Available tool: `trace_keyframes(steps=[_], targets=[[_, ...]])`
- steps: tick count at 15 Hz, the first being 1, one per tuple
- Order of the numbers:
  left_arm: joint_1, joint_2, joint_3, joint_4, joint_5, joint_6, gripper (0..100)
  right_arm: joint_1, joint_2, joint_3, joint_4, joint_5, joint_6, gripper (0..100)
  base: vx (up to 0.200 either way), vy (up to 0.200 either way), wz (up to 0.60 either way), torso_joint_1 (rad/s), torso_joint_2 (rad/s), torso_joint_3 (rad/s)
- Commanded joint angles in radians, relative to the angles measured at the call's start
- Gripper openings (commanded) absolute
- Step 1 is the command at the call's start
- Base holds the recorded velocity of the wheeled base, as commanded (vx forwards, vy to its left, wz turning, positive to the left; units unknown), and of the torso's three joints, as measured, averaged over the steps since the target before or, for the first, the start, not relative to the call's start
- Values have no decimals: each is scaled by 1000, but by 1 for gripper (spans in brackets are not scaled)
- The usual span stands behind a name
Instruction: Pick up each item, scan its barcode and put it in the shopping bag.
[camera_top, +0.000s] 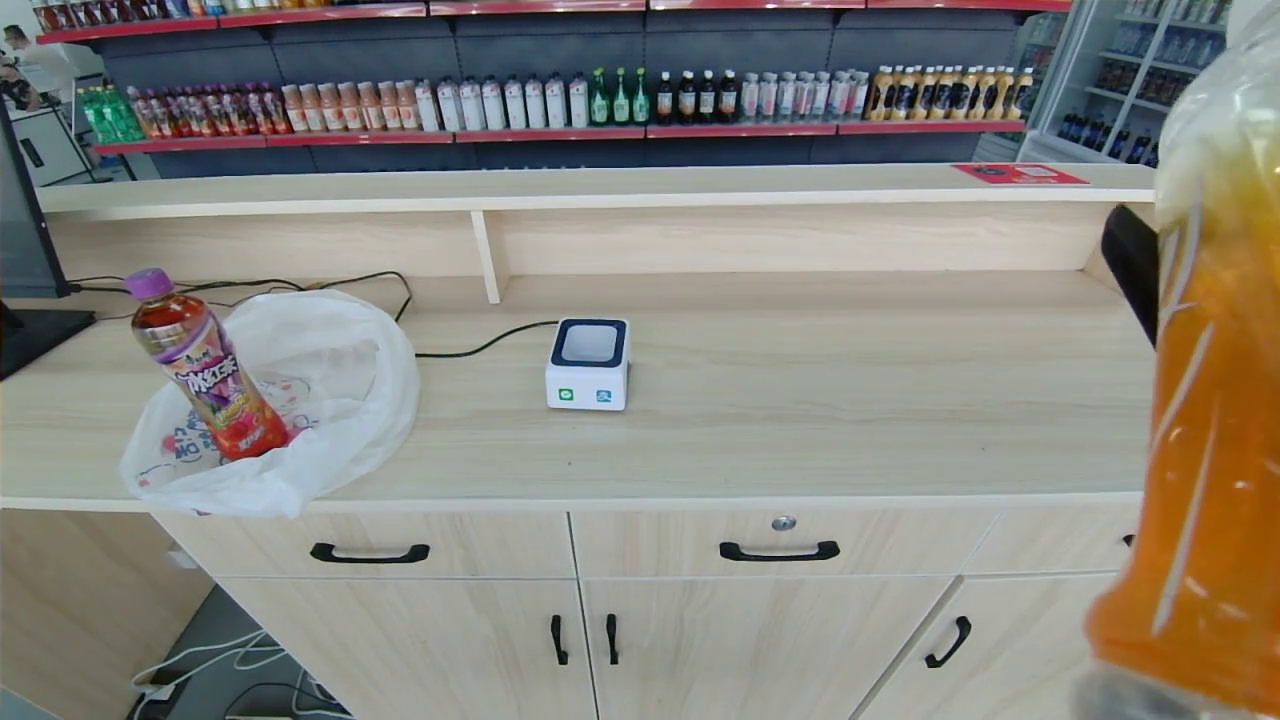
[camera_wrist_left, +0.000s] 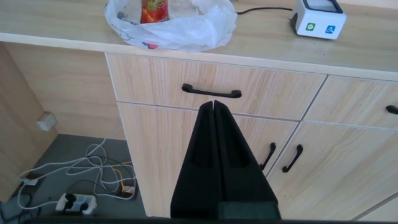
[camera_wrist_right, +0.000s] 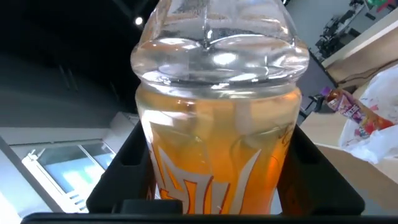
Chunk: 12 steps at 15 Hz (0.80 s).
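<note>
Two bottles on my list. Item one, orange drink bottle (camera_top: 1205, 420): gripped by my right tool (camera_wrist_right: 217, 183), whose black fingers (camera_wrist_right: 124, 171) are clamped on either side of its body; it is raised off the counter (camera_top: 800, 400) at the far right of the head view, close to the camera, clear shoulder above and orange liquid below. Item two, red drink bottle (camera_top: 205, 370) with a purple cap: stands tilted inside the shopping bag (camera_top: 345, 400), cap leaning toward the left. Shopping bag: white plastic, mouth open, on the left part of the counter at its front edge, slightly overhanging it. Scanner (camera_top: 588, 363): small white box with a dark window on top, near the counter's middle, right of the bag and apart from it; a black cable (camera_top: 480, 345) runs from it toward the back left. Left tool (camera_wrist_left: 214, 112): fingers pressed together with nothing between them, hanging below counter level in front of the drawer handle (camera_wrist_left: 211, 93). Shelves (camera_top: 560, 100) of drinks line the wall behind the counter
</note>
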Motion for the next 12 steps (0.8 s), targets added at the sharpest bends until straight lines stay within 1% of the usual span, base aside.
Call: trace_keyframes(steps=[1, 2, 3, 5, 7, 8, 9, 10, 11, 12], targets=[[0, 2, 0, 0, 0, 0, 0, 1, 68, -9, -1, 0, -73, 0, 0, 0, 0, 0, 0, 0], [0, 2, 0, 0, 0, 0, 0, 1, 90, -15, -1, 0, -108, 0, 0, 0, 0, 0, 0, 0], [0, 2, 0, 0, 0, 0, 0, -1, 133, -29, -1, 0, -196, 0, 0, 0, 0, 0, 0, 0], [0, 0, 0, 0, 0, 0, 0, -5, 182, -59, -1, -1, -309, 0, 0, 0, 0, 0, 0, 0], [0, 2, 0, 0, 0, 0, 0, -48, 223, -55, -1, -1, -404, 0, 0, 0, 0, 0, 0, 0], [0, 0, 0, 0, 0, 0, 0, -79, 259, -61, -1, 0, -483, 0, 0, 0, 0, 0, 0, 0], [0, 2, 0, 0, 0, 0, 0, -125, 314, -70, -1, 2, -639, 0, 0, 0, 0, 0, 0, 0], [0, 2, 0, 0, 0, 0, 0, -137, 329, -81, -1, 0, -699, 0, 0, 0, 0, 0, 0, 0], [0, 2, 0, 0, 0, 0, 0, -168, 360, -101, 19, -14, -860, 0, 0, 0, 0, 0, 0, 0], [0, 2, 0, 0, 0, 0, 0, -183, 358, -87, 62, -60, -986, 0, 0, 0, 0, 0, 0, 0]])
